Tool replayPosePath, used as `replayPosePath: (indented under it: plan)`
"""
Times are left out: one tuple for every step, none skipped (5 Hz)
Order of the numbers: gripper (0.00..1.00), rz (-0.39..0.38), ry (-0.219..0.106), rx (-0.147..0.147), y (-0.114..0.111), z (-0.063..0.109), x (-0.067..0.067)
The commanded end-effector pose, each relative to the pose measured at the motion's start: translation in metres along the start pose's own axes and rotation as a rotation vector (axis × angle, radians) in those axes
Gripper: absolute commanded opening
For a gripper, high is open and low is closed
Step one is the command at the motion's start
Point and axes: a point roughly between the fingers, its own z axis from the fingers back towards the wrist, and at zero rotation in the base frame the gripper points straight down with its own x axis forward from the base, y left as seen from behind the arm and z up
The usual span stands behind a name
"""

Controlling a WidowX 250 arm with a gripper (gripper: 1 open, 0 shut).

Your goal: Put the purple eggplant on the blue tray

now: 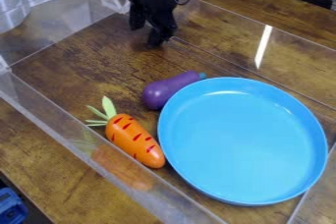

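My fingers [155, 33] hang above the brown tabletop [85, 63]; I cannot tell whether they are apart or together. The purple eggplant [167, 91] lies well apart from them, toward the camera, just beside the blue tray [243, 141].
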Motion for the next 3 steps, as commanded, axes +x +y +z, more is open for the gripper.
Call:
replayPosePath:
  plan:
    - [1.00,-0.028,-0.076,-0.002,-0.020,0.036,0.012]
    - [1.00,-0.046,-0.094,-0.013,-0.032,0.054,0.012]
    - [1.00,-0.078,-0.117,-0.017,-0.046,0.073,0.014]
